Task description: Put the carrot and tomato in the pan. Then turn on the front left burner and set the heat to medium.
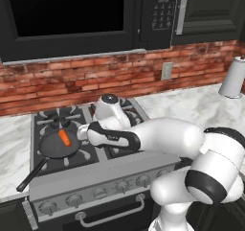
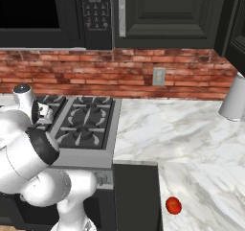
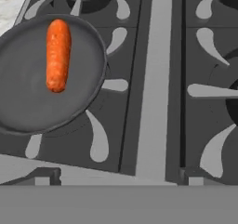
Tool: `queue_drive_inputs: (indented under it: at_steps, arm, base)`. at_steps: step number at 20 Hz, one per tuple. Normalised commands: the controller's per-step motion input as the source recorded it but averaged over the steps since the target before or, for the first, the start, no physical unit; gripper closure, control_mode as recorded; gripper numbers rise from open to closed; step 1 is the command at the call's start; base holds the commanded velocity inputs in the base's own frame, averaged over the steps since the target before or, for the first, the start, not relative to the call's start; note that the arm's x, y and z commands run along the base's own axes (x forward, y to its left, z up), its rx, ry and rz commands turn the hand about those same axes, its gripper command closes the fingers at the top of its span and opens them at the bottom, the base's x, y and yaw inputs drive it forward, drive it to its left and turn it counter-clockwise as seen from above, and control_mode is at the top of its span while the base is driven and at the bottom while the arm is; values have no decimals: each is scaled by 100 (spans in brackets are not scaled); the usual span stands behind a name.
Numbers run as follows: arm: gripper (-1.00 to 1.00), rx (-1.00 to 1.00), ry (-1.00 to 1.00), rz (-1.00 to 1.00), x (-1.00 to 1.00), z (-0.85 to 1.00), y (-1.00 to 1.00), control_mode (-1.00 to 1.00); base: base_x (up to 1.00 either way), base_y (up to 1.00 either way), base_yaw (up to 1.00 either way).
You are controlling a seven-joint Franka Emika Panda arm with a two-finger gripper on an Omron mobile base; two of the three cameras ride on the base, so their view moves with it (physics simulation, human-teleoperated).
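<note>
Already the carrot (image 1: 64,138) lies in the pan (image 1: 53,150), which sits on the front left burner (image 3: 95,139) of the stove (image 1: 103,184). The tomato (image 2: 173,205) rests well apart on the marble worktop (image 2: 201,129). The pincer (image 1: 82,131) hovers just beside the pan; whether it is released or clenched I cannot tell
</note>
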Motion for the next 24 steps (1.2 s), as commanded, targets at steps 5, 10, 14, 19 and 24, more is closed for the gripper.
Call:
queue_drive_inputs:
  at_steps: [5,10,14,19,24]
  arm:
    - [-100,0,4,-6,-49,10,-77,-100]
    - [-100,0,6,-13,-52,8,-85,-100]
    - [-100,0,9,-20,-35,3,-84,-100]
    - [-100,0,18,-25,-12,18,-85,-100]
    - [-100,0,29,-27,-6,23,-90,-100]
  base:
    - [0,0,0]
    - [0,0,0]
    - [0,0,0]
    - [0,0,0]
    - [0,0,0]
